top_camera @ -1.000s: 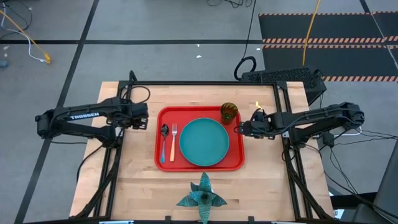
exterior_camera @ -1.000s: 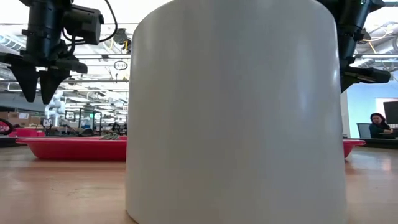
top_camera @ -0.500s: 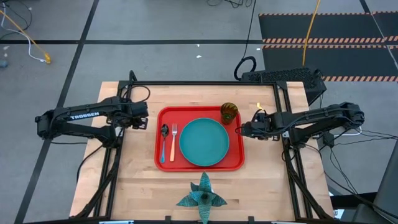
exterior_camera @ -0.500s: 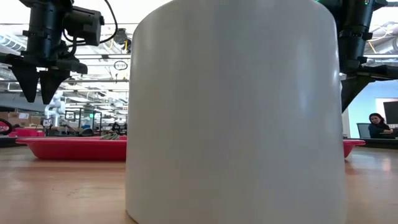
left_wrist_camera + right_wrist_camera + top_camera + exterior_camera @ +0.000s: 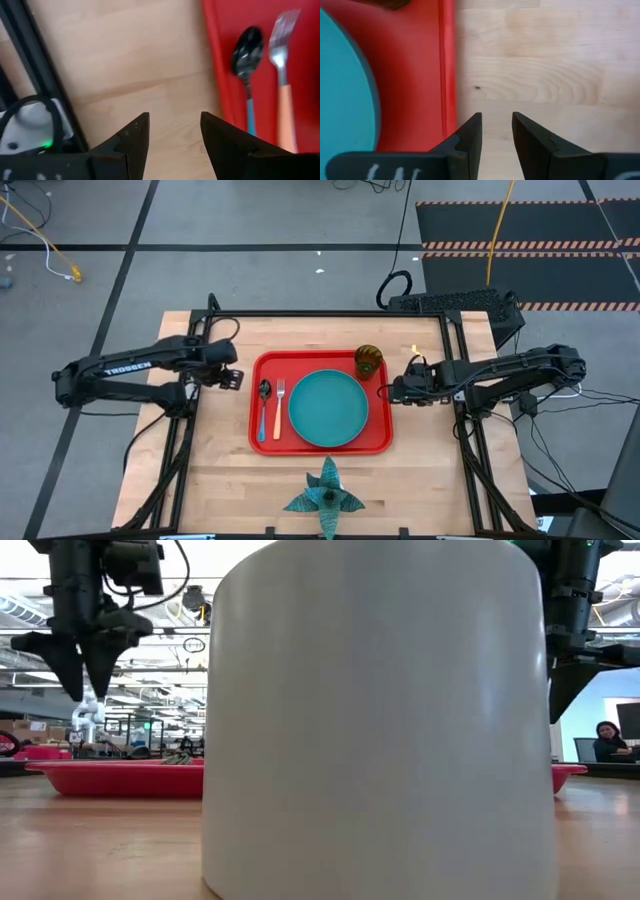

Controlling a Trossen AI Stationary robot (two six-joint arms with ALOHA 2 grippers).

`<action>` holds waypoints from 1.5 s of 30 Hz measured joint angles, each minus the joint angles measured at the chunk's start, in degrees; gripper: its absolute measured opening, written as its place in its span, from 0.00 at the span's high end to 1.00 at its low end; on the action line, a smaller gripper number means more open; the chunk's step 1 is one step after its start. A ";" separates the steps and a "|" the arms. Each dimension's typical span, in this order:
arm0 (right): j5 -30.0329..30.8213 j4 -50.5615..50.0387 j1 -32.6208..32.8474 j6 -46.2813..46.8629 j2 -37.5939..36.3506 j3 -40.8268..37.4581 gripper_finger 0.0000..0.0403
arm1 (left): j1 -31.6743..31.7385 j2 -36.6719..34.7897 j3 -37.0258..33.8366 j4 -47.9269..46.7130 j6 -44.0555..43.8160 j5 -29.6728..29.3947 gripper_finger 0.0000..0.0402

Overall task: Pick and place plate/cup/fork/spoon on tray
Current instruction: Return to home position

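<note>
The red tray [image 5: 378,442] lies in the middle of the table. On it lie the teal plate [image 5: 328,408], the blue-handled spoon [image 5: 263,412] and the orange-handled fork [image 5: 278,410] left of the plate, and the amber cup [image 5: 369,360] stands at its far right corner. My left gripper [image 5: 236,378] hangs open and empty just off the tray's left rim; its wrist view shows the spoon [image 5: 248,47] and the fork [image 5: 282,45]. My right gripper [image 5: 391,390] hangs a little open and empty just off the tray's right rim [image 5: 447,70], beside the plate [image 5: 345,85].
A teal spiky star-shaped object [image 5: 324,494] lies near the table's near edge. A wide white cylinder [image 5: 380,720] stands close before the low camera and hides the table's middle. Bare wood lies left and right of the tray. A person [image 5: 607,738] sits far behind.
My left gripper has moved a little toward the table's right edge, closer to the tray's left rim. My right gripper has drawn back slightly from the tray toward the table's right edge. The things on the tray have stayed still.
</note>
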 joint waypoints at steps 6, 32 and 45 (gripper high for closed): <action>0.00 0.21 0.00 -2.98 -0.69 0.02 0.75 | -0.02 -7.54 0.77 4.49 1.41 -0.50 0.55; 1.33 28.63 0.12 -71.36 -26.91 9.39 0.75 | -5.37 -25.63 17.56 24.55 40.44 -7.48 0.68; 7.03 59.94 5.54 -59.82 -44.45 -17.80 0.75 | -9.23 -43.23 -5.37 43.44 25.27 -5.75 0.99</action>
